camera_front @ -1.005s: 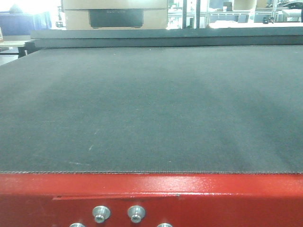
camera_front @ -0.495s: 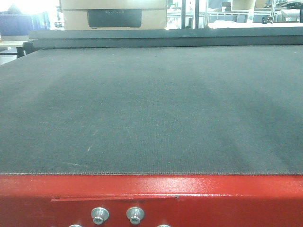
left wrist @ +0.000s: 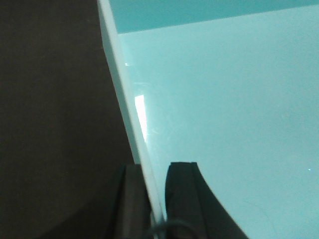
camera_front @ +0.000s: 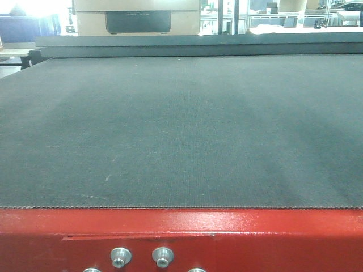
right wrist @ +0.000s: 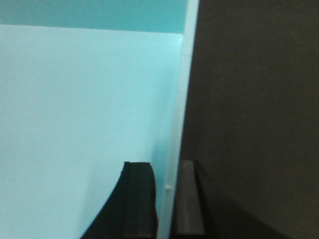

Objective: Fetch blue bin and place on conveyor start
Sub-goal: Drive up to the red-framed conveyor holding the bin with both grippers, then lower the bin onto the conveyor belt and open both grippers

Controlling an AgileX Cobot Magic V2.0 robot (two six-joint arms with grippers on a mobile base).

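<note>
While each pinches a side wall, left gripper (left wrist: 155,172) and right gripper (right wrist: 167,169) carry the blue bin (left wrist: 224,124) between them. The bin is absent from the front view. I'd hold both wrists level, clear the red frame (camera_front: 227,232), and lower it flat onto the conveyor belt (camera_front: 181,130).

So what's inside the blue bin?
Only bare turquoise plastic shows inside the blue bin, plus one finger each of the left gripper and right gripper. The rest is out of frame.

left fingers (left wrist: 184,199): two, black, flat inner faces, curved outer edges | thin dark cable (left wrist: 167,225): looping between their bases | right fingers (right wrist: 138,199): black and dark grey, same shape
</note>
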